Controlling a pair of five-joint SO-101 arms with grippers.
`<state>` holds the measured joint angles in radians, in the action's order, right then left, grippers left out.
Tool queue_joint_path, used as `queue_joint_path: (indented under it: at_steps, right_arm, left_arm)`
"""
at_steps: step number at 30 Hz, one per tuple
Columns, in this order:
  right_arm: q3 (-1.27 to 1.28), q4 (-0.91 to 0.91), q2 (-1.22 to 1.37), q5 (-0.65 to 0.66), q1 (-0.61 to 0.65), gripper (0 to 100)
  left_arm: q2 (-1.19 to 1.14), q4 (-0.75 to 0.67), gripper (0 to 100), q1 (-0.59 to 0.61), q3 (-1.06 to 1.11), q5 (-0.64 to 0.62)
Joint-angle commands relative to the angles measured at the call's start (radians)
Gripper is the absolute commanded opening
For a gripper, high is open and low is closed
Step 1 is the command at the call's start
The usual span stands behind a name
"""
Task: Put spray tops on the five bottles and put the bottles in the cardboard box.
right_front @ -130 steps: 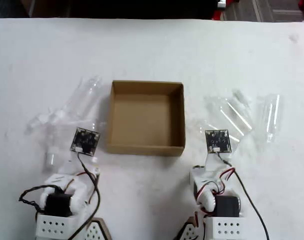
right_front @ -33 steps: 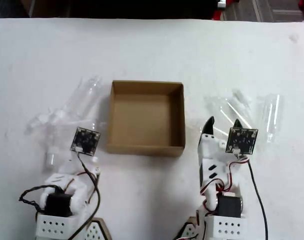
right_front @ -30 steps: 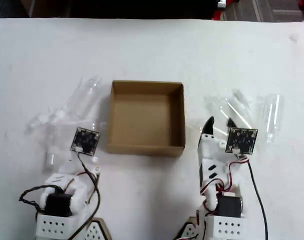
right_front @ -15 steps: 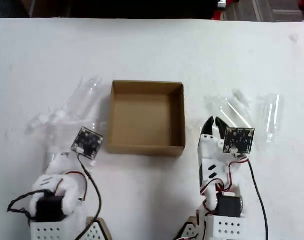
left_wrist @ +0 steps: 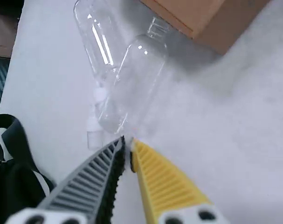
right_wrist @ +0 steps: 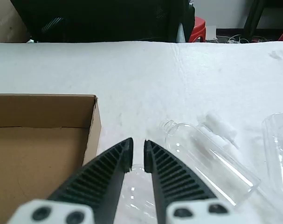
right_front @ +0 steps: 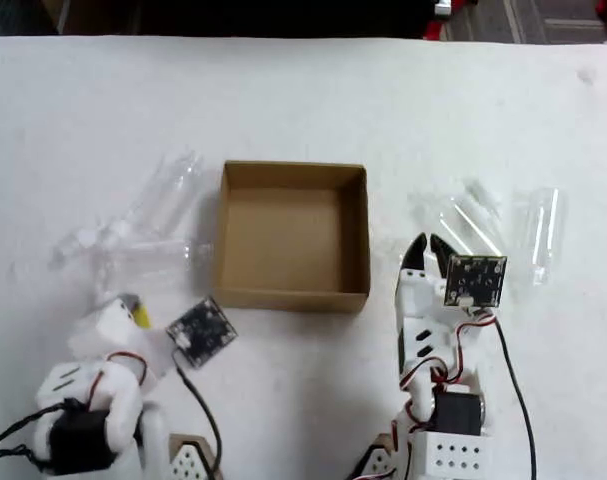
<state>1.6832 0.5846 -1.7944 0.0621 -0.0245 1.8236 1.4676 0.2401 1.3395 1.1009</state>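
Note:
The open cardboard box sits mid-table. To its left lie two clear bottles, one farther back and one nearer the arm; in the left wrist view these bottles cross, with a white spray top beside them. My left gripper is shut and holds nothing, just short of the nearer bottle. To the right of the box lie more clear bottles and a spray top. My right gripper is slightly open and bare beside a bottle.
The box wall stands close beside the right gripper. The box corner lies past the left bottles. White tabletop stretches behind the box to the far edge. Both arm bases stand at the near edge.
The right gripper rose, spread its fingers, then nearly shut them beside the bottles. The left arm swung back and outward, and its wrist camera turned toward the left bottles.

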Motion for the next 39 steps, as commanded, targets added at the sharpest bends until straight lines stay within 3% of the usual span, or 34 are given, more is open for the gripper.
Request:
queue_joint_path:
  at_steps: [1, 10, 17, 21, 30, 34, 39]
  right_arm:
    - [0.008, -0.005, -0.005, 0.015, -0.005, 3.2]
    - [0.008, -0.005, -0.005, 0.015, -0.005, 3.3]
    - [0.008, -0.005, -0.005, 0.015, -0.005, 3.3]
    - [0.008, -0.005, -0.005, 0.015, -0.005, 3.3]
    - [0.008, -0.005, -0.005, 0.015, -0.005, 3.3]
    - [0.008, -0.005, -0.005, 0.015, -0.005, 3.3]
    - [0.008, -0.005, -0.005, 0.015, -0.005, 3.3]
  left_arm:
    - [0.002, 0.060, 2, 0.018, -0.135, -0.029]
    - [-0.082, -0.064, 2, 0.010, -0.181, -0.098]
    - [-0.458, -0.058, 2, 0.008, -0.413, -0.106]
    - [-0.676, -0.057, 2, 0.007, -0.577, -0.212]
    - [-1.052, 0.201, 2, -0.209, -0.945, -0.244]
    - [-1.156, 0.210, 2, -0.268, -1.079, -0.245]
    - [-1.282, 0.204, 2, -0.255, -1.240, -0.313]
